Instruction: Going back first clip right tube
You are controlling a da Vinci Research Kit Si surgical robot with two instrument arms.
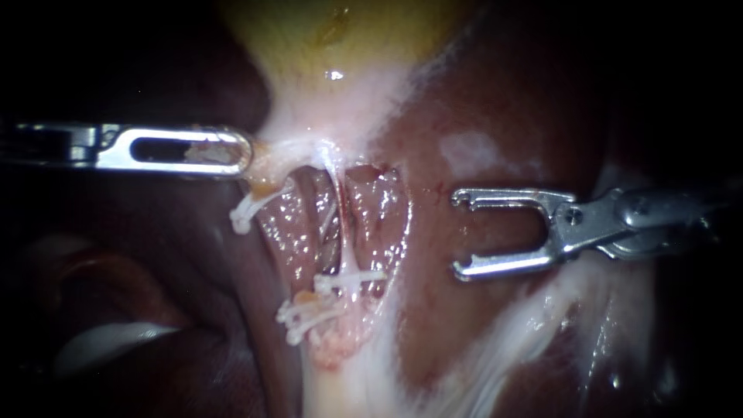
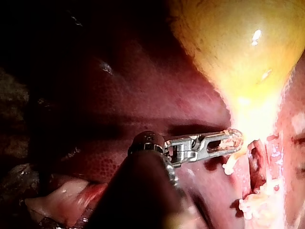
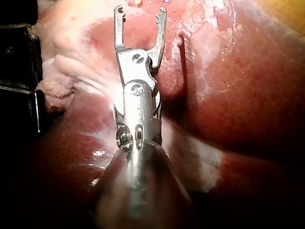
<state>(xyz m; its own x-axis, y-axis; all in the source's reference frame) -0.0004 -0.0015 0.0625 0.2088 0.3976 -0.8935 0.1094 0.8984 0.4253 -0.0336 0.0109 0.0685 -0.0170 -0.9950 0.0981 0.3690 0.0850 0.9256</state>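
The right tool (image 1: 458, 234), a steel instrument with two hooked jaws, stands open and empty over the dark red liver (image 1: 433, 325), apart from the white plastic clip (image 1: 350, 279) on the thin pale right tube (image 1: 340, 232), while the left tool (image 1: 241, 151) grips the neck of the yellow gallbladder (image 1: 348, 31).

Open lane: bare liver (image 1: 426, 255) between the tubes (image 1: 306, 232) and the right instrument (image 1: 457, 234); its jaws gape, hold nothing, and sit well apart from the clips.
Obstacle 1: left instrument (image 1: 241, 151), jaws closed on the edge of the gallbladder (image 1: 333, 46) neck, bars the tubes' upper-left side.
Obstacle 2: 1 clip (image 1: 246, 213) just below that tip.
Obstacle 3: clip cluster (image 1: 317, 306) across the lower tubes.
Gap: glistening window (image 1: 379, 209) between upper and lower clips, crossed by 1 thin white tube (image 1: 338, 217).
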